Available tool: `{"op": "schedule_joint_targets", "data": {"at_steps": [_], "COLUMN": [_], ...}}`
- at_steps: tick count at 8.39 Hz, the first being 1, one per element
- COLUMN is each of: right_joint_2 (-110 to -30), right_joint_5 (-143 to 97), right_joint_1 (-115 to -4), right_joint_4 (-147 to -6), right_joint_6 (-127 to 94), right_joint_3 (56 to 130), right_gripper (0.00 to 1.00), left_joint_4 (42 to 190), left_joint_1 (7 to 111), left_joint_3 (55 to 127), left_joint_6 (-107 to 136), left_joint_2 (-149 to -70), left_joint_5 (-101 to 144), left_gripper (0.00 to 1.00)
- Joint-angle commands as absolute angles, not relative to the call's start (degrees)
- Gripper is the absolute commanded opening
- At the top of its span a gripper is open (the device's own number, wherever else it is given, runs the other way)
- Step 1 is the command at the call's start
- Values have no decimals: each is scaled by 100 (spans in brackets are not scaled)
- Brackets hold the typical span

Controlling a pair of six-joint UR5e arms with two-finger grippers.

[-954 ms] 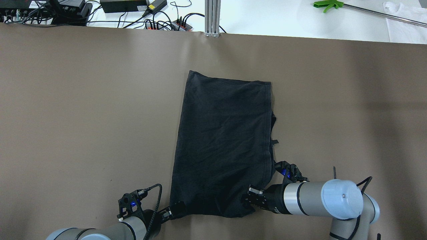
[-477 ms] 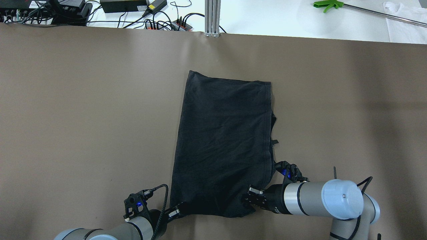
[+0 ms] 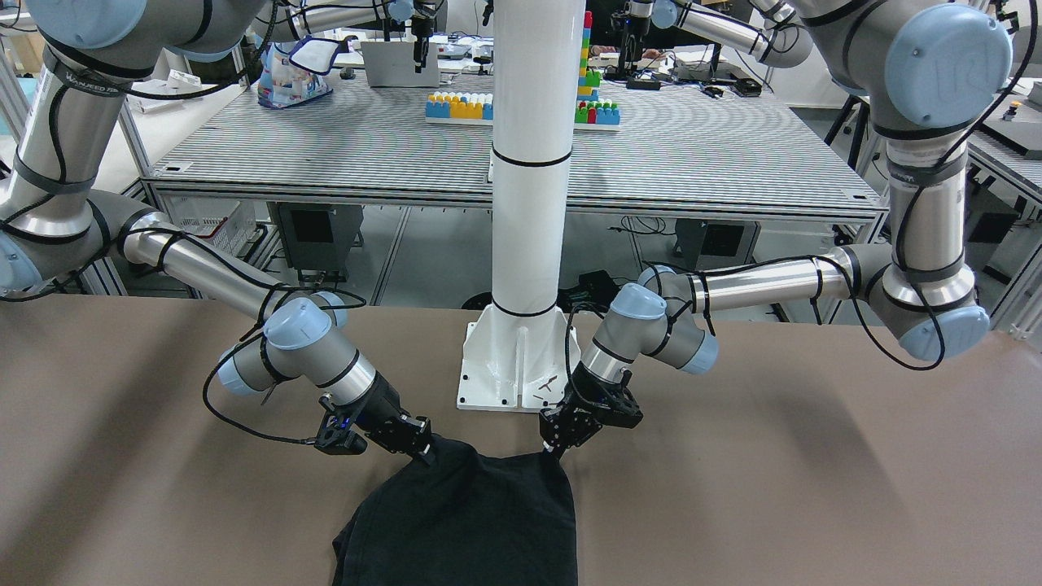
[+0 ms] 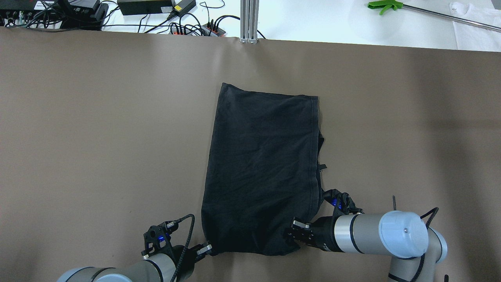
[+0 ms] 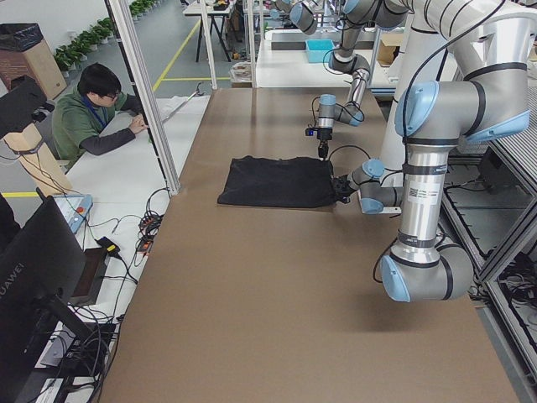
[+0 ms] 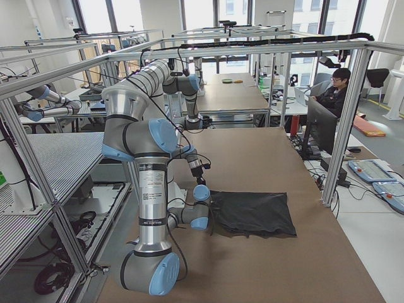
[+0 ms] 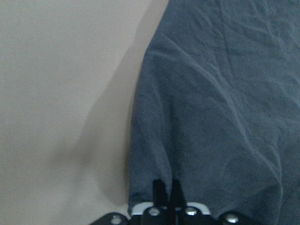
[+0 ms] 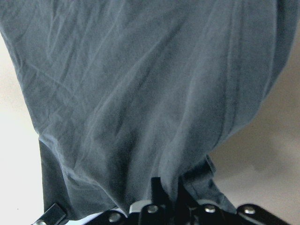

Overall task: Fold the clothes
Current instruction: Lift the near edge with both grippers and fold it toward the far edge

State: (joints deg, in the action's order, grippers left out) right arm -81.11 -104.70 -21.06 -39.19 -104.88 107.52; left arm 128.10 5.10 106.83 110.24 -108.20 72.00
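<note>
The black cloth (image 4: 262, 168) lies flat on the brown table (image 4: 98, 117), long side running away from me. It also shows in the front view (image 3: 472, 521) and both side views (image 5: 277, 182) (image 6: 252, 213). My left gripper (image 4: 209, 248) (image 3: 558, 443) is shut on the cloth's near left corner; the left wrist view shows the closed fingertips (image 7: 161, 187) pinching the hem. My right gripper (image 4: 291, 235) (image 3: 423, 452) is shut on the near right corner, with fabric bunched over its fingers (image 8: 157, 187). Both corners are lifted slightly off the table.
The white pillar's base plate (image 3: 513, 366) stands just behind the grippers on my side. An aluminium post (image 4: 249, 21), cables and power supplies (image 4: 156, 8) and a green tool (image 4: 385, 5) lie beyond the far table edge. A person (image 5: 96, 113) sits beside the table.
My left gripper has shifted a little to the right along the near hem, and the near left corner has drawn in and its edge now curves. The right gripper has barely moved.
</note>
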Motion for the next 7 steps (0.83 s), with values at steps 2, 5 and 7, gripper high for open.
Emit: {"op": "schedule_joint_targets", "data": {"at_steps": [2,5,7], "right_joint_2": [-8243,-8472,-8420], "right_joint_5": [-10512,-10547,-10521], "right_joint_1": [-1978,-1408,-1406], "right_joint_4": [-3902,-3885,-3885], "right_joint_6": [-10529,-10599,-10827], "right_joint_3": [11161,11608,11794], "right_gripper": [0,0,0], "left_joint_4": [12788,12788,12788], "left_joint_1": [563,291,360], "left_joint_3": [12019,12602,12656], "left_joint_6": [10600,10538,10459], "left_joint_2": [-9951,-9923,-9932], "left_joint_5": [7444,7480,7523], "left_gripper": [0,0,0]}}
